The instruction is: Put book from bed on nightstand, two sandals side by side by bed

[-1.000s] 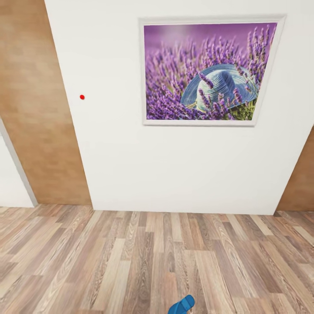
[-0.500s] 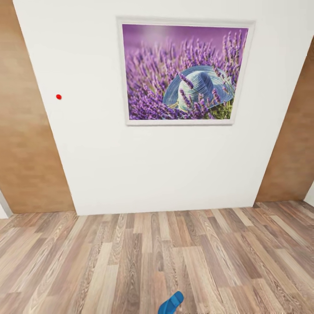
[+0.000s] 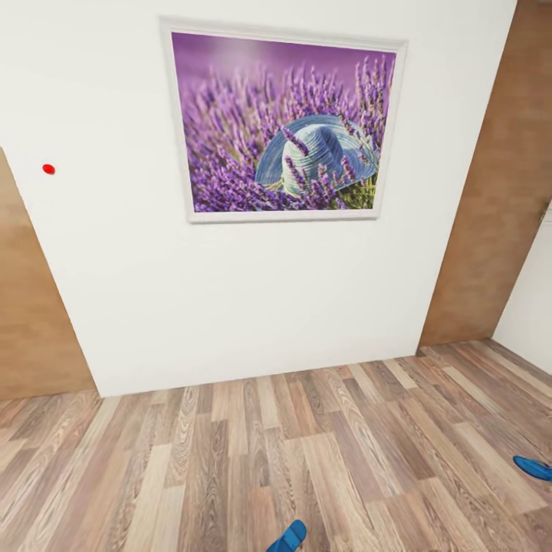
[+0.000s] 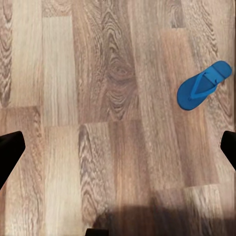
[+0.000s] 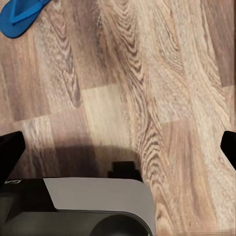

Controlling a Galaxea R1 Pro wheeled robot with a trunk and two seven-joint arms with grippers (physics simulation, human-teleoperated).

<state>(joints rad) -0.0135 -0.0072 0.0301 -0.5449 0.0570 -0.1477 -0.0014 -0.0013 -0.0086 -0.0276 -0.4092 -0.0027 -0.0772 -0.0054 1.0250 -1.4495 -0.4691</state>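
Sandals, bright blue flat flip-flops [image 3: 289,537] [image 3: 533,467], lay well apart; both your pincers [image 4: 118,147] [image 5: 118,147] gaped empty; you risked overrunning the near one.

Below your left gripper [image 4: 118,147] the plank floor [image 4: 98,98] lies bare between the spread fingertips; nothing stands under it. One sandal [image 4: 202,85] lies flat on the boards off to one side of that gripper, apart from both fingers, low enough to pass over.

Under your right gripper [image 5: 118,142] the floor is likewise open between the wide-set fingers, but the robot's grey base [image 5: 98,204] sits close on the near side, blocking that way. The sandal's end lies well beyond it.

Ahead, a white wall [image 3: 268,291] with a framed picture [image 3: 280,123] closes the way. A second sandal [image 3: 534,468] lies far to the right.
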